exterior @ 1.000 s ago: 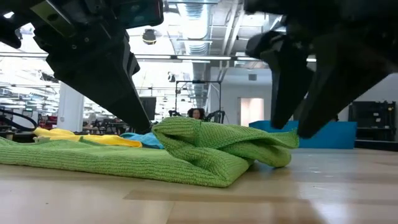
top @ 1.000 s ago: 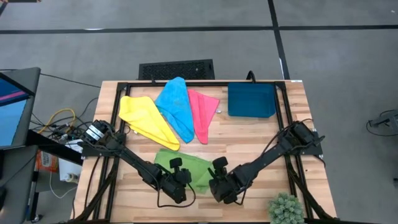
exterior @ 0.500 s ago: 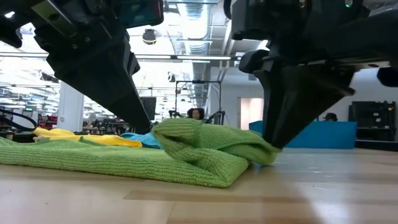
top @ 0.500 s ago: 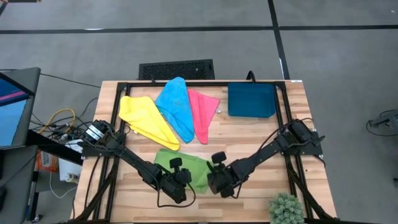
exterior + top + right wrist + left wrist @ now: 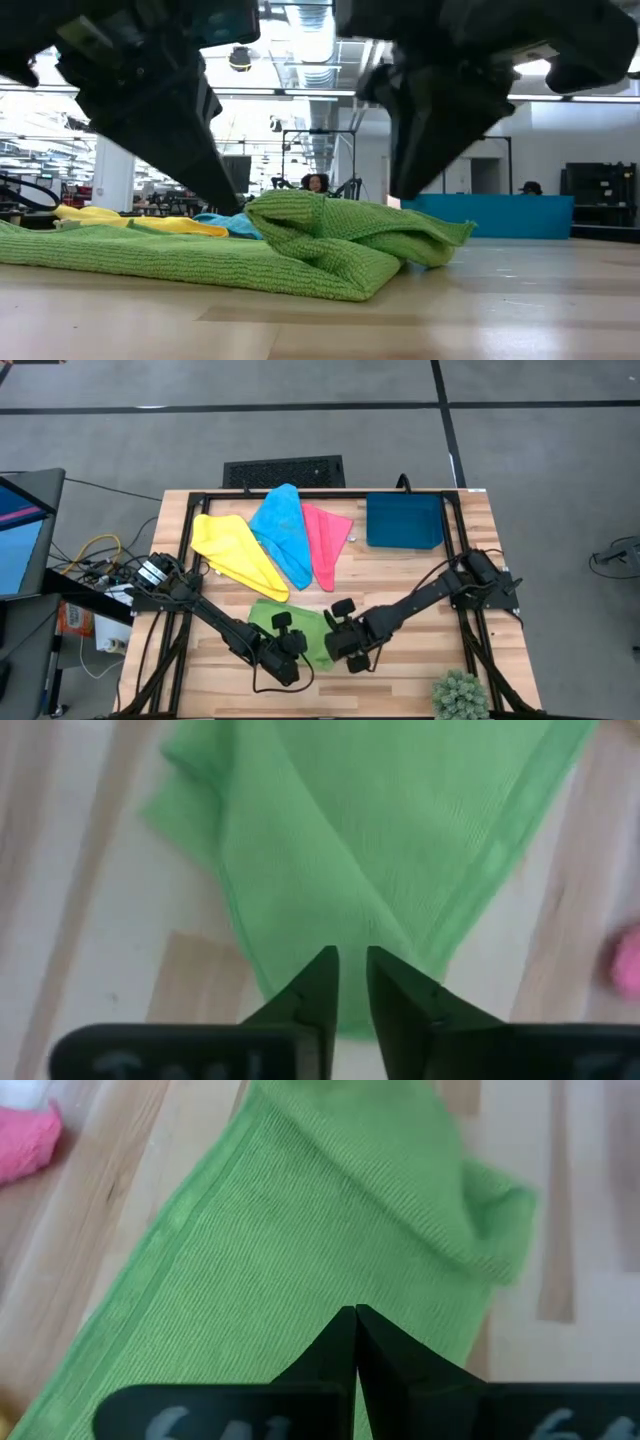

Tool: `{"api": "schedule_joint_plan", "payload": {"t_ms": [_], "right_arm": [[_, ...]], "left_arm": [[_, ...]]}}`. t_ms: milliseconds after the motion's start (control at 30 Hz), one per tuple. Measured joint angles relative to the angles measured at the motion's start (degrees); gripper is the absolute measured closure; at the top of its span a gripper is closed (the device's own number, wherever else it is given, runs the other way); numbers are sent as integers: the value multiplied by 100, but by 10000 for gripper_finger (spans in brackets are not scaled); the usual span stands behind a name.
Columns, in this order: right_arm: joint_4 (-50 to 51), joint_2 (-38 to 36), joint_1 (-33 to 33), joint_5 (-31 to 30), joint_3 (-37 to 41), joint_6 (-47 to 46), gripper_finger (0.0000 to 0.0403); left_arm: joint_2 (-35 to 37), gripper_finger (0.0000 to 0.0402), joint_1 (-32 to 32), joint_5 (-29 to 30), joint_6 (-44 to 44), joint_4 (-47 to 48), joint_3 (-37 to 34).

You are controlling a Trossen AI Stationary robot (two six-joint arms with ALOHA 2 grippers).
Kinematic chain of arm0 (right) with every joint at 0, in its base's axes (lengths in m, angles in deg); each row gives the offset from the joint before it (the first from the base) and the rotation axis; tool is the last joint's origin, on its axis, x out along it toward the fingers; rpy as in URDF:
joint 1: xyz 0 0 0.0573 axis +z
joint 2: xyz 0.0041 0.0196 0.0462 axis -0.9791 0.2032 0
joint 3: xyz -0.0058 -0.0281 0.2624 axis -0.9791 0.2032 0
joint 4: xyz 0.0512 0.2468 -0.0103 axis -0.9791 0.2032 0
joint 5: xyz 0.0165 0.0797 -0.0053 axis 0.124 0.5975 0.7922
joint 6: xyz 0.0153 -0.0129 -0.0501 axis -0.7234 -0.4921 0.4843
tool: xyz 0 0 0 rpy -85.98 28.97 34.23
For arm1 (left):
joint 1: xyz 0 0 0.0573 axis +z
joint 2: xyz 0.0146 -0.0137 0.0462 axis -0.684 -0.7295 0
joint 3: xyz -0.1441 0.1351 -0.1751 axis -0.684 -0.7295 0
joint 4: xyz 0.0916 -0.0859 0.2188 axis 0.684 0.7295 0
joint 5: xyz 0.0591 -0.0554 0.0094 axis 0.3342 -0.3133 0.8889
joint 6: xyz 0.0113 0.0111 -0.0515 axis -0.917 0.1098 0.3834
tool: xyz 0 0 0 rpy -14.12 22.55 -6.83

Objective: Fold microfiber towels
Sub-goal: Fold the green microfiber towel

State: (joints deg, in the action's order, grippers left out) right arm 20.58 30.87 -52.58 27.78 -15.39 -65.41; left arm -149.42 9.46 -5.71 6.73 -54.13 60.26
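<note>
The green towel [image 5: 300, 628] lies rumpled on the wooden table near its front edge. Its left part is flat and its right end is doubled over into a raised fold [image 5: 340, 225]. My left gripper [image 5: 288, 653] is shut, with its tips at the flat part. My right gripper [image 5: 338, 645] stands over the folded right end, its fingers drawn in to a slim gap with nothing in it. The yellow towel [image 5: 235, 555], blue towel [image 5: 282, 532] and pink towel [image 5: 325, 542] lie fanned out at the far left. My left gripper holds its shut fingertips [image 5: 350, 1330] at the flat middle of the green towel [image 5: 330, 1270], slanting down from the near side. The cloth under them lies on the table. In the low view the raised fold hides the very tips, and whether they touch the cloth I cannot tell. My right gripper hovers over the green towel's doubled right end [image 5: 356, 928] with nothing between its two fingers, coming steeply from above. The end stands a little raised, and the tip beyond it [image 5: 455, 238] droops to the table.
A dark blue tray [image 5: 404, 520] sits at the far right. A small green plant [image 5: 460, 696] stands at the near right corner. Bare wood lies to the right of the green towel and between it and the other towels.
My right gripper has moved toward the table's left edge and a little toward the far edge, over the green towel's right end. Its fingers have closed from a wide gap to a slim one above the cloth. The towel's right tip has shifted slightly leftward.
</note>
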Motion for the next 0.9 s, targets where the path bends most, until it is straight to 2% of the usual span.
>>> {"api": "schedule_joint_plan", "payload": {"t_ms": [100, 267, 400, 567, 667, 900], "right_arm": [[746, -64, -3, 187, 5, -361, 301], [1100, -74, 172, 228, 176, -1065, 279], [593, -77, 212, 194, 520, -1520, 267], [-372, -72, 103, 208, 862, -1547, 265], [-574, -72, -1, 225, 841, -1510, 270], [-290, -155, -158, 246, 374, -1182, 280]], "left_arm": [[1, 401, -2, 0, 73, 234, 0], [2, 401, -2, 5, 162, 308, 0], [2, 401, -2, 41, 166, 255, 0], [2, 401, -2, 92, 117, 257, 0], [2, 401, -2, 90, 103, 259, 0], [2, 401, 37, 92, 70, 261, 0]]}}
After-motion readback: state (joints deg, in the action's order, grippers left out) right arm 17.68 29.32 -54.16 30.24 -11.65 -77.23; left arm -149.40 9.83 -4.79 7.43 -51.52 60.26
